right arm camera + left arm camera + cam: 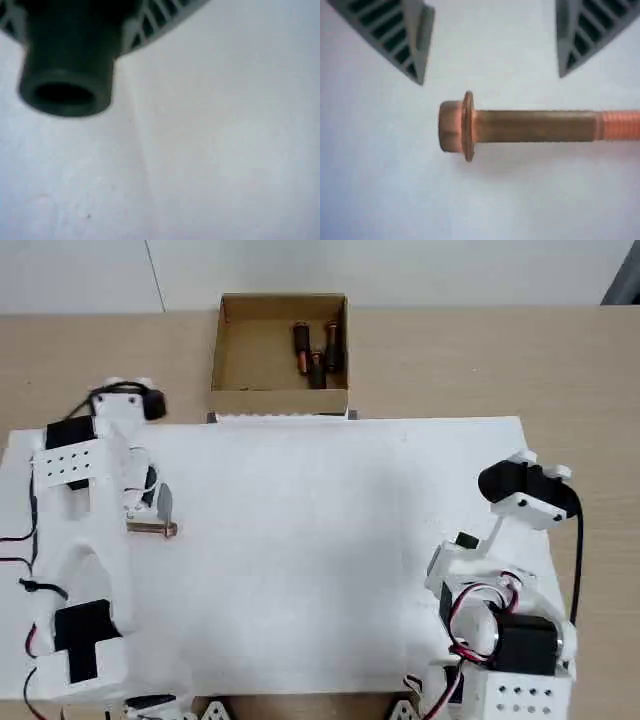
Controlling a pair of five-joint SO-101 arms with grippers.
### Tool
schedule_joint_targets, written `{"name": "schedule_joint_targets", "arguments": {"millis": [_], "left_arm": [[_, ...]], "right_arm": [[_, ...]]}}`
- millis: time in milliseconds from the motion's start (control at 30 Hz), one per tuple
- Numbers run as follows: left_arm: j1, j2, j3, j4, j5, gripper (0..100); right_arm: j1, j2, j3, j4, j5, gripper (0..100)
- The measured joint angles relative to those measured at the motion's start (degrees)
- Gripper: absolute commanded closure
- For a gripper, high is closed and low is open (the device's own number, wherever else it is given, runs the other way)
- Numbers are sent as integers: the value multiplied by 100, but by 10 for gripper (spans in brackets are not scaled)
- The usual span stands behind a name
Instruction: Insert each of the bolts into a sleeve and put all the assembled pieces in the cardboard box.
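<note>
Left tool (492, 62) spread wide over the bolt (520, 125), which lies flat on the surface (520, 210) just ahead of its tips, head between them. Lined up for a pick, I judge. Right tool (75, 20) clamps the sleeve (65, 90), bore outward, likely to receive it. 3 assembled pieces (316, 350) in the cardboard box (280, 400).

Copper bolt (520, 125) lying flat; black sleeve (65, 85), open-ended; assemblies (317, 355) inside cardboard box (240, 350).

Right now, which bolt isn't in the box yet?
The bare bolt lying on the white sheet by the left gripper; the others sit inside the cardboard box.
</note>
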Motion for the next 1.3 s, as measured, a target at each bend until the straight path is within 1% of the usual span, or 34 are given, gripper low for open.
{"name": "schedule_joint_targets", "arguments": {"millis": [67,267,467,600,733,767,967,1133,1300], "left_arm": [[0,0,0,18,-545,834],[0,0,0,18,-1811,834],[123,0,167,18,-2875,840],[176,193,193,18,-3965,894],[176,264,193,18,-5222,903],[176,264,193,18,-5442,903],[176,334,193,0,-5556,894],[176,334,193,-396,-5679,835],[176,343,193,-615,-5679,829]], "right_arm": [[0,0,0,0,0,996],[18,-9,255,-105,0,996],[9,0,264,-158,-9,996],[18,0,264,-158,-9,996],[9,0,264,-158,-9,996],[9,0,264,-158,-9,996],[9,0,264,-158,-9,996],[9,0,264,-158,-9,996],[9,0,264,-158,-9,996]]}}
